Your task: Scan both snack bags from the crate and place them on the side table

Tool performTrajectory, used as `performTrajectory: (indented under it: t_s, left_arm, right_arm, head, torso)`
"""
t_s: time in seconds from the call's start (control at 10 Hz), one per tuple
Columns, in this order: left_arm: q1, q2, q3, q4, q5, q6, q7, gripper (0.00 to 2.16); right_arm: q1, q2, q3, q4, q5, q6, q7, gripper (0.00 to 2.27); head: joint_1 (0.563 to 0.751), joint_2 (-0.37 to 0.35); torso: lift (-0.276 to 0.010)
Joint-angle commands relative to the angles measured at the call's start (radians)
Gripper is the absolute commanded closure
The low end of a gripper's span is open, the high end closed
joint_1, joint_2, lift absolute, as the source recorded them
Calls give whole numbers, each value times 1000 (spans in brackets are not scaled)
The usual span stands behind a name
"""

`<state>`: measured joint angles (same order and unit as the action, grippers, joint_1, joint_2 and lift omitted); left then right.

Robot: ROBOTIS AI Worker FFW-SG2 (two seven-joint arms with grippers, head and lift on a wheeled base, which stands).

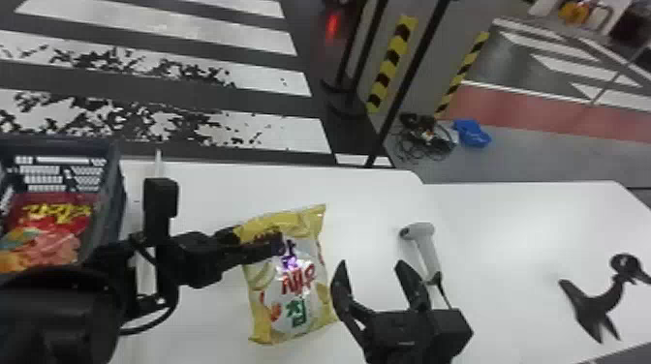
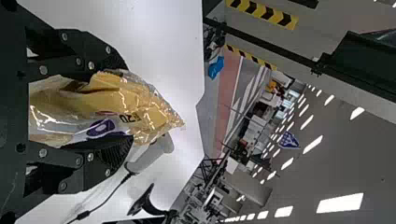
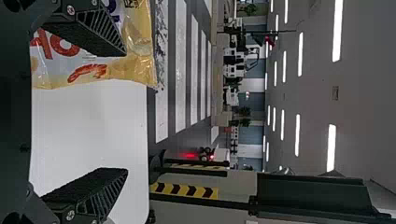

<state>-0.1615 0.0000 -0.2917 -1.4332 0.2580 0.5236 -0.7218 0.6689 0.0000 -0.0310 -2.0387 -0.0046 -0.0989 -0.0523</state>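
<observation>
Two snack bags were in your view: the yellow snack bag (image 1: 300, 285) over the white table (image 1: 370, 203), and the red snack bag (image 1: 51, 232) lying in the crate (image 1: 115, 208) on your left. Your left gripper (image 1: 278, 243) had its fingers (image 2: 114, 151) closed on the yellow one, pinching it from both faces near one end. That hold made sense to me: it left most of the printed front uncovered and facing up, so you could probably present or turn the bag for a read. Whether its lower end touched the tabletop, you could not have told.

Your right gripper (image 1: 372, 265) stood wide open with nothing between its fingers, just beside the bag and short of the scanner (image 1: 428, 249). The scanner lay on its side with its cable (image 1: 443, 295) trailing, near a black stand (image 1: 598, 300). I judged that you had kept that arm free to lift the scanner, or to steady the bag's loose side. The step in hand looked like readying the first scan, with the red bag's turn to follow. Your likeliest trouble was the slack film folding over the code.
</observation>
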Motion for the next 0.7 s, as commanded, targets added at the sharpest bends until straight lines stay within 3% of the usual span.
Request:
performTrajectory:
  t_s: [0.0,0.2,0.3,0.6]
  left_arm:
    - [-13,-3,-6,-7,-16,-12,-4,19]
    - [-73,-3,-35,8,-46,-24,-8,2]
    - [-99,-3,-52,53,-46,-30,-11,-2]
    - [-124,-3,-90,125,-60,-33,-42,-2]
  right_arm:
    - [3,1,0,0,0,-3,0,113]
    - [5,1,2,-2,0,-6,0,113]
    - [8,1,3,-2,-2,-9,0,113]
    - [8,1,3,-2,-2,-9,0,113]
  head:
    - [695,-350]
    - [695,-350]
    - [695,-350]
    - [695,-350]
  torso:
    - [-95]
    - [-95]
    - [-95]
    - [-95]
